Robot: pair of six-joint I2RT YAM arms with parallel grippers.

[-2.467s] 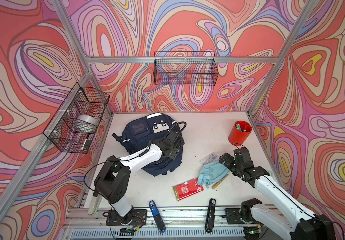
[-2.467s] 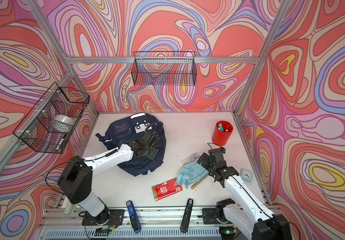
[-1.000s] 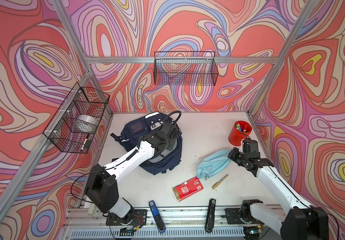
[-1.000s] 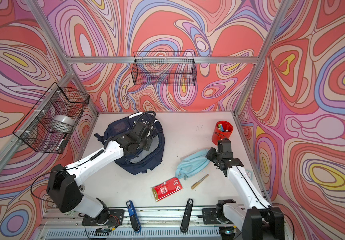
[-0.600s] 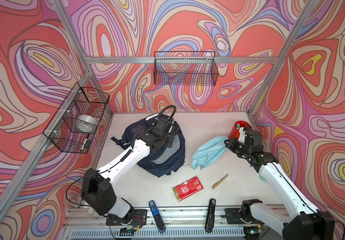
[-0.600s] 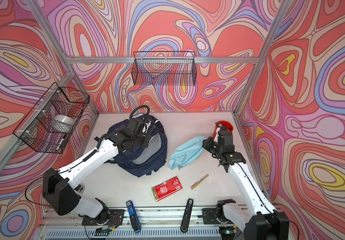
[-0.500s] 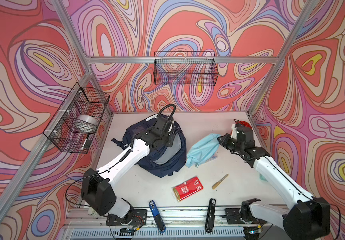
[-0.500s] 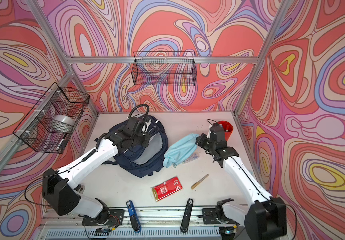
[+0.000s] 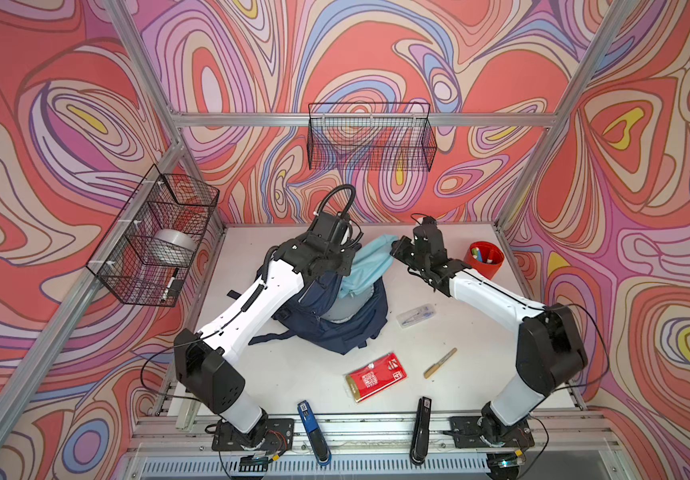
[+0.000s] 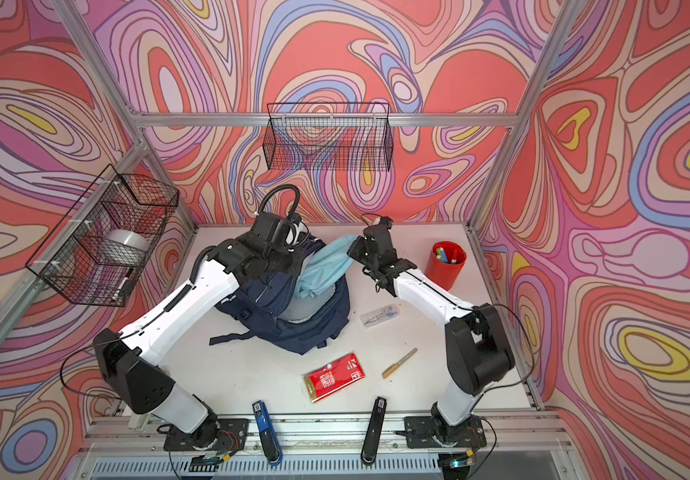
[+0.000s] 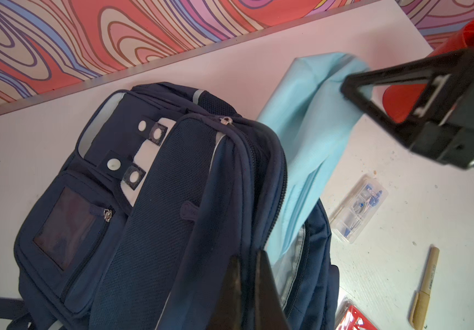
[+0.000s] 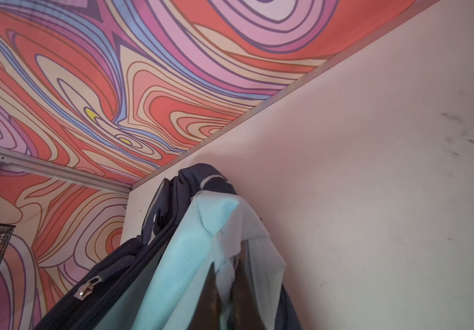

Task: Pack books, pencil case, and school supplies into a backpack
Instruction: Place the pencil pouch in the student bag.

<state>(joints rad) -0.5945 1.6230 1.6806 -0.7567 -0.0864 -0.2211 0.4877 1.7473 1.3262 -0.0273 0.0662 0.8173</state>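
Since half a second ago the pencil case (image 9: 366,264) has swung from beside the backpack (image 9: 351,328) to above its mouth, and its lower end now dips into the opening against the grey lining, as both top views show. It hangs slanted, the upper end pinched in the right claw (image 9: 395,249), which is closed tight on a fold of the light-blue fabric; the right wrist view shows the cloth bunched between the two fingers (image 12: 210,297). The left claw (image 11: 248,285) is clamped shut on the rim of the backpack's main opening and holds it up and apart. The backpack stands left of the worktop's (image 9: 480,374) centre. From it, a small clear plastic packet (image 9: 416,314) lies at three o'clock, a tan pen-like stick (image 9: 440,363) at four, a flat red packet (image 9: 376,378) at five, all apart from one another. A red cup (image 9: 485,257) of markers stands at two o'clock, near the right arm. A blue stapler (image 9: 314,432) and a black stapler (image 9: 420,430) lie on the front rail.
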